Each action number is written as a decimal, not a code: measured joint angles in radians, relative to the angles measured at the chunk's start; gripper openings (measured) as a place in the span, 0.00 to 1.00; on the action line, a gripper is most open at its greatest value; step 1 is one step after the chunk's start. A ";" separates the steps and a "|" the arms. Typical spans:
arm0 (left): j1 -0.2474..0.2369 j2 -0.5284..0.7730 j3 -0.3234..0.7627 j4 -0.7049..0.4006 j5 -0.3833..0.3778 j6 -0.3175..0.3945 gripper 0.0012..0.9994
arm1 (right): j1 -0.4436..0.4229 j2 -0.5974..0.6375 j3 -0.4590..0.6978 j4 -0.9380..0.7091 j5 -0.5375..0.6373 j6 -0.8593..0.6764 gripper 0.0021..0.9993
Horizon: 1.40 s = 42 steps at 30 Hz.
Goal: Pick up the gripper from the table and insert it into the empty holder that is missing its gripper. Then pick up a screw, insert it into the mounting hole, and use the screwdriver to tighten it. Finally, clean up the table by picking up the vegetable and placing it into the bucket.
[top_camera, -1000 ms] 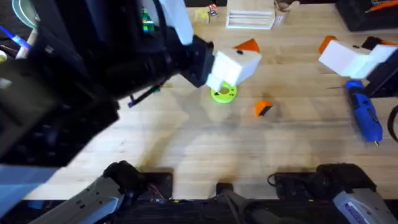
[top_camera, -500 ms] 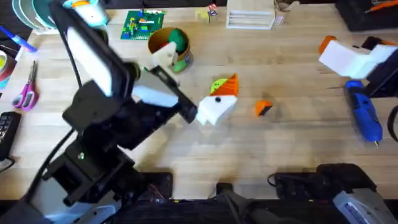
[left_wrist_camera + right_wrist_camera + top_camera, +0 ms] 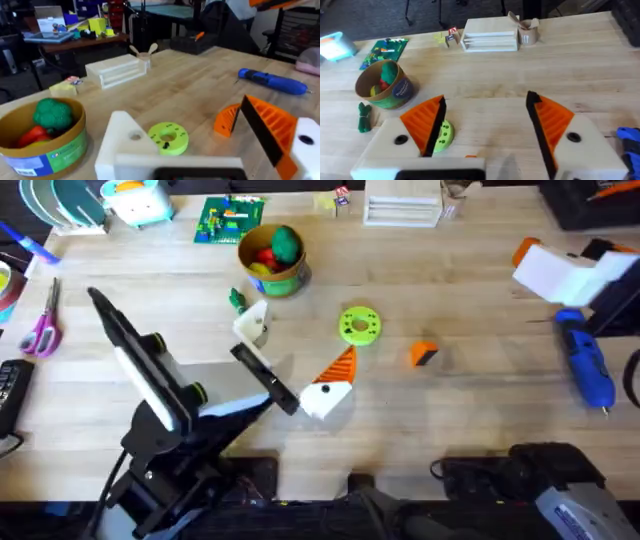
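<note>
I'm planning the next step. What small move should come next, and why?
Probably lower the open right gripper toward the loose orange gripper. It lies free on the table, and the off-white holder has no orange pad on it.

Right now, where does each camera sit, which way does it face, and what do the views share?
Overhead: above the arms' bases, looking down and forward over the table; the left arm reaches to mid-table, left gripper open.
Left wrist: on the left arm, looking low across the table toward the screwdriver; its own gripper, one side lacking an orange pad, at the bottom edge.
Right wrist: on the right arm, looking down at the table; right gripper open, both pads orange.
Shared: all three show the bucket and the lime green disc.
</note>
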 joint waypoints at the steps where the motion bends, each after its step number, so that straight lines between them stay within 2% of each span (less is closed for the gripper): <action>1: 0.000 -0.032 -0.010 -0.030 0.000 0.000 0.99 | 0.000 0.000 0.000 0.000 0.000 0.000 0.99; 2: 0.000 -0.069 -0.013 -0.072 -0.001 -0.001 0.99 | 0.000 0.000 0.000 0.000 0.000 0.000 0.99; 5: 0.000 -0.106 -0.012 -0.077 -0.003 -0.002 0.99 | 0.000 0.000 0.000 0.000 0.000 0.000 0.99; 13: -0.003 -0.106 -0.012 -0.213 -0.002 -0.005 0.99 | 0.000 0.000 0.000 0.000 0.000 0.000 0.99; 42: -0.003 -0.104 -0.012 -0.213 -0.005 -0.023 0.99 | 0.000 0.000 0.000 0.000 0.000 0.000 0.99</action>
